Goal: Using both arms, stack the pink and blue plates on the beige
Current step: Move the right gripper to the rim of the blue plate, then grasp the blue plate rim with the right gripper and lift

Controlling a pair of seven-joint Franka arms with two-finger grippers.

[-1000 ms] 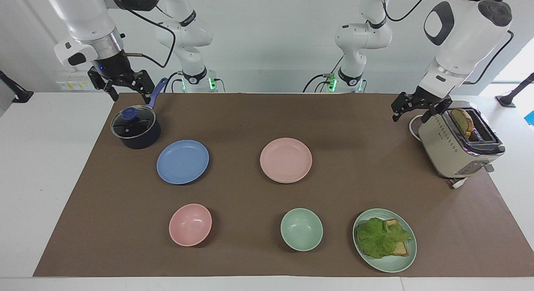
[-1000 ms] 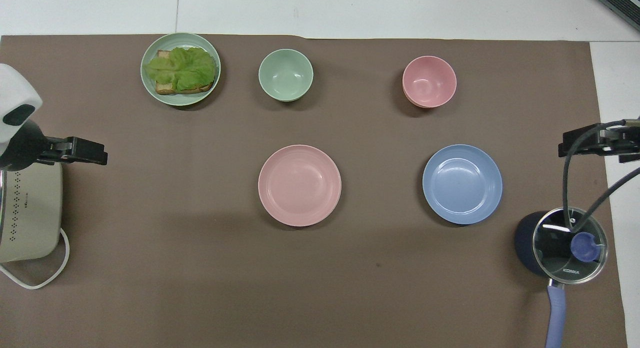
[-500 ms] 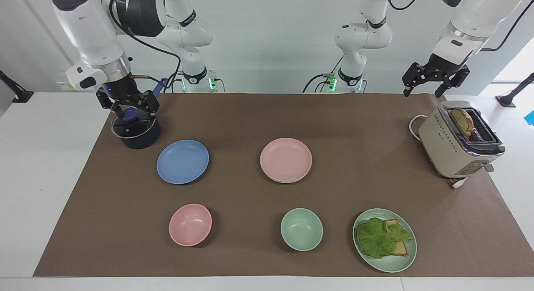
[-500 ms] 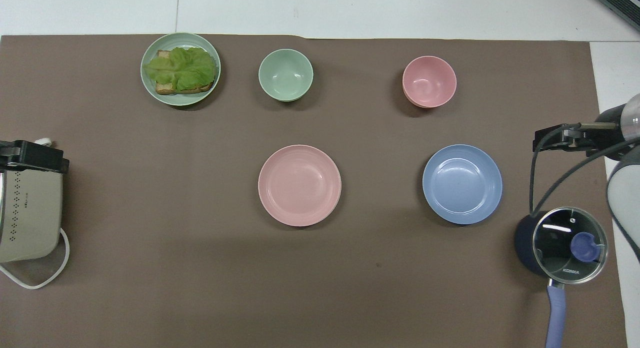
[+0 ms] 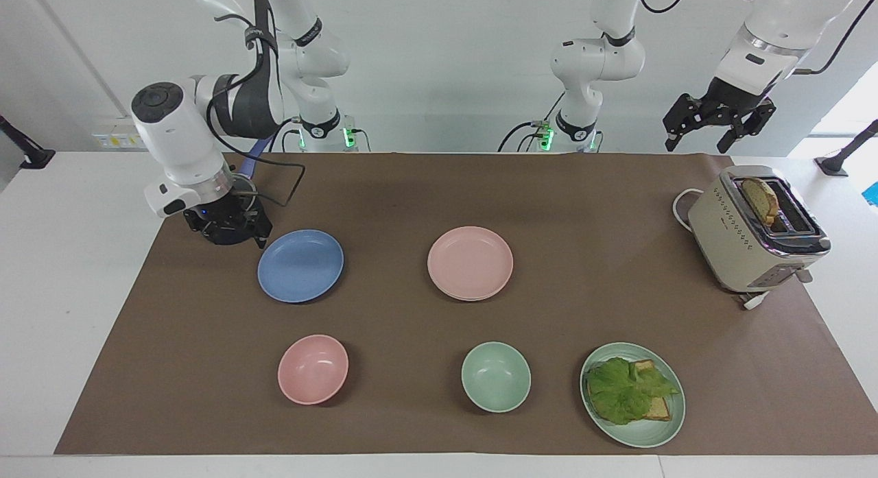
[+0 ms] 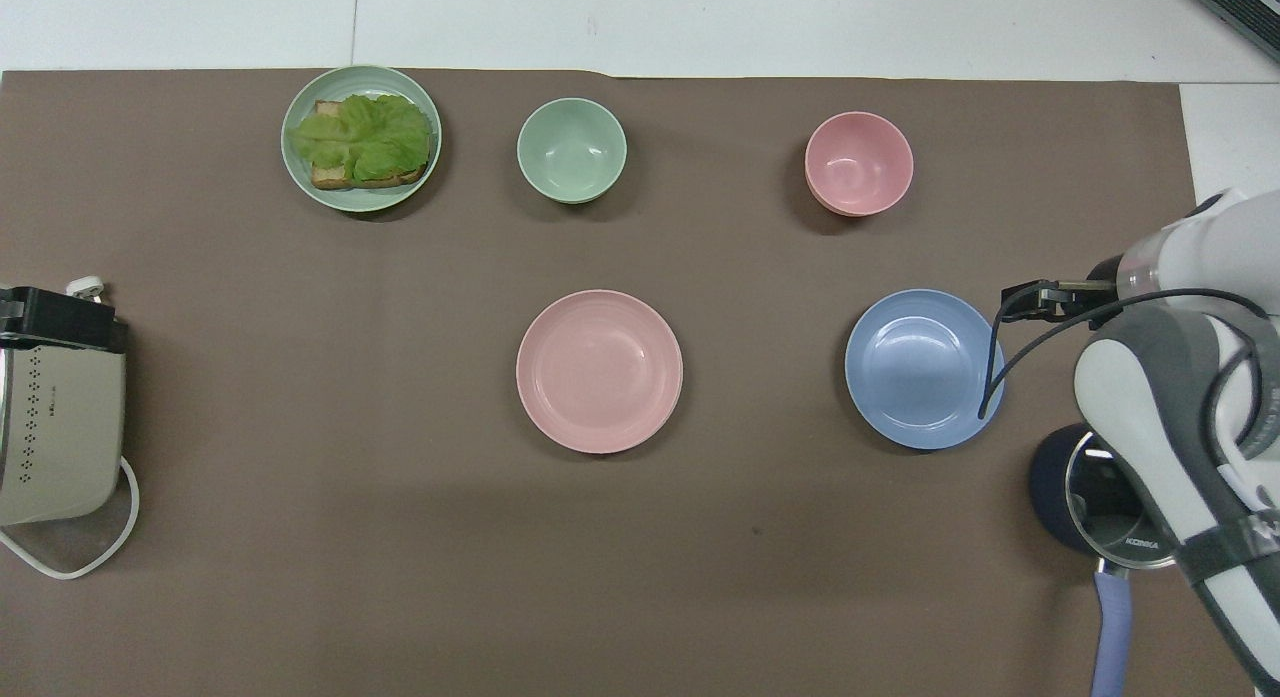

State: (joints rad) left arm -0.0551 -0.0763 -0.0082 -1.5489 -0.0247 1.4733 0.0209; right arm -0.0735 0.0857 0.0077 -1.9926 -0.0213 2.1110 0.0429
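Matte round blue plate (image 5: 300,265) is lying flat beside the low, open, empty right end effector (image 5: 236,232); the left end effector (image 5: 717,121) is hanging open, empty, over the toaster (image 5: 754,234).

Robotics lab, white arms (image 5: 302,53) mounted at brown-papered table (image 5: 549,190), toaster (image 5: 754,234), staged tableware

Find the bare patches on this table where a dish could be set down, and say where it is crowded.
Free: the brown mat between the round pale pink plate and the boxy cream toaster, and the strip nearest the robots. Crowded: where the right claw hangs by the round blue plate.
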